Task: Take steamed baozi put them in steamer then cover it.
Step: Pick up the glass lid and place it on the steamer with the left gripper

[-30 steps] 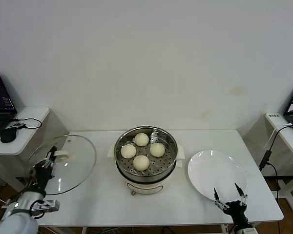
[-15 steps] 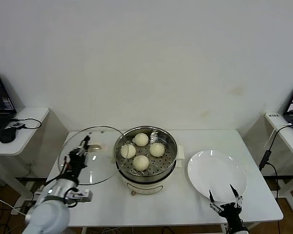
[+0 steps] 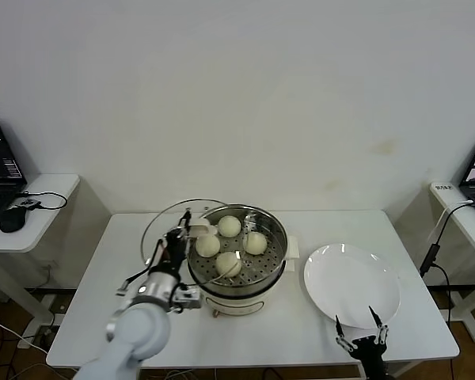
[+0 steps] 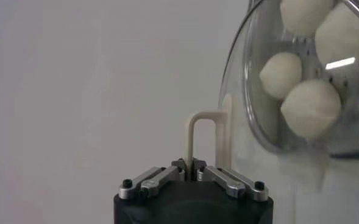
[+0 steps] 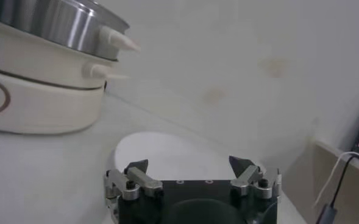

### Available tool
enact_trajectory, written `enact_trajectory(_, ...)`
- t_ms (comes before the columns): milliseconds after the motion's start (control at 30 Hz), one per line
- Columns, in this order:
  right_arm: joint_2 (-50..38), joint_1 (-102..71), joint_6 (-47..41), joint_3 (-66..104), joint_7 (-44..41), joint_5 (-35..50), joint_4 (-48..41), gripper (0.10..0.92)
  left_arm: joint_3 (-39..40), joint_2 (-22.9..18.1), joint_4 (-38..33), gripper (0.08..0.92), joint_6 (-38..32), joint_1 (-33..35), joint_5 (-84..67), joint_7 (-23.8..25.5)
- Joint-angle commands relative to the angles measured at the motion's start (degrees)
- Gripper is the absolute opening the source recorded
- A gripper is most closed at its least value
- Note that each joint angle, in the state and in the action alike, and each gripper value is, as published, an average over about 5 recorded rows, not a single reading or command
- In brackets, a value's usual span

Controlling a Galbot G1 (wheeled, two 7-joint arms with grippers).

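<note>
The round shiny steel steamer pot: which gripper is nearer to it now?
The left. The left gripper holds the clear glass lid by its handle right beside the steamer pot. The right gripper hangs open at the table's near edge, in front of the white plate.

cream-white baozi [image 3: 229, 264], shiny steel steamer [image 3: 274, 269], seemingly white plate [image 3: 352, 285]

cover [image 3: 174, 226] rim faint against table, right tool [image 3: 362, 339] base cut off

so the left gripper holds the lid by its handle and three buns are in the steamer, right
Not quite: four buns are in the steamer, not three, as the head view shows. The left gripper does hold the lid by its handle.
</note>
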Motion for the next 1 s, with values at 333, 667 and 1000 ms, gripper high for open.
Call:
enact_trajectory(333,0.71,-0.09,1.14,0.45,0.57,-2.02,-1.82,0.823,9.07,-9.76,10.48,0.137,0.73,-8.32,6.41,1.49)
enact_trajectory(667,0.77,-0.43,1.42,0.21,0.55,-2.06,-1.99,0.823,8.41,-10.27,12.06,0.137,0.07,-7.63,6.49,0.43)
enact_trajectory(1000,0.72,-0.67,1.78,0.13,0.55,-2.09,-2.19,0.823,8.87,-10.85,12.71,0.137,-0.11,-7.41,6.66,0.23)
